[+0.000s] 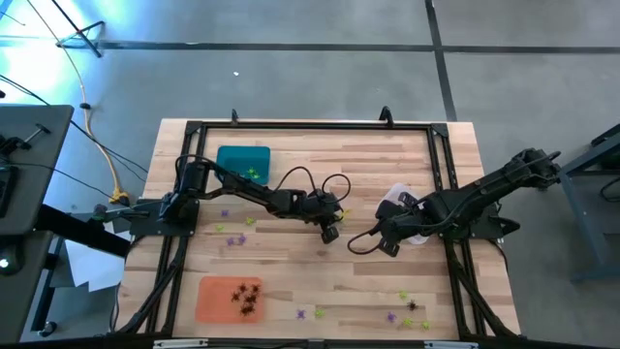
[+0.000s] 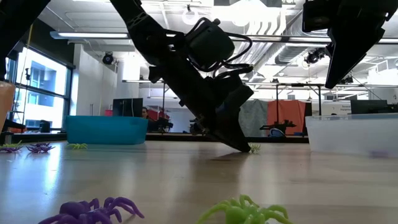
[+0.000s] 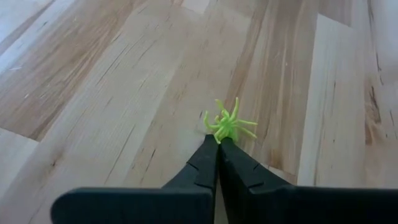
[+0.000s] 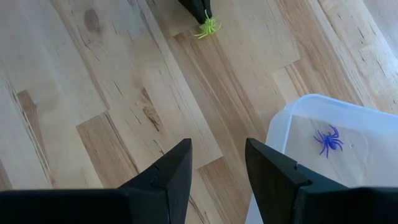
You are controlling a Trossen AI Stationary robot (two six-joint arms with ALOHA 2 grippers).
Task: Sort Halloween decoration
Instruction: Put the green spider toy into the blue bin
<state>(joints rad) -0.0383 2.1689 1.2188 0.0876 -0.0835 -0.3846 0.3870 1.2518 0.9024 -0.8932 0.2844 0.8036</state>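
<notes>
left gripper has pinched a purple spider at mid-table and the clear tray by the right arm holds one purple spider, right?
Not quite: the spider in the left gripper is yellow-green, not purple, as the left wrist view shows. The rest holds: the pinch is at mid-table, and the clear tray by the right arm holds one purple spider.

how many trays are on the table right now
3: a teal tray at the far left, an orange tray at the near left, a clear tray partly under the right arm.

Two dark jointed arms, looping black cables, tapered black fingers (image 3: 205, 165).
</notes>
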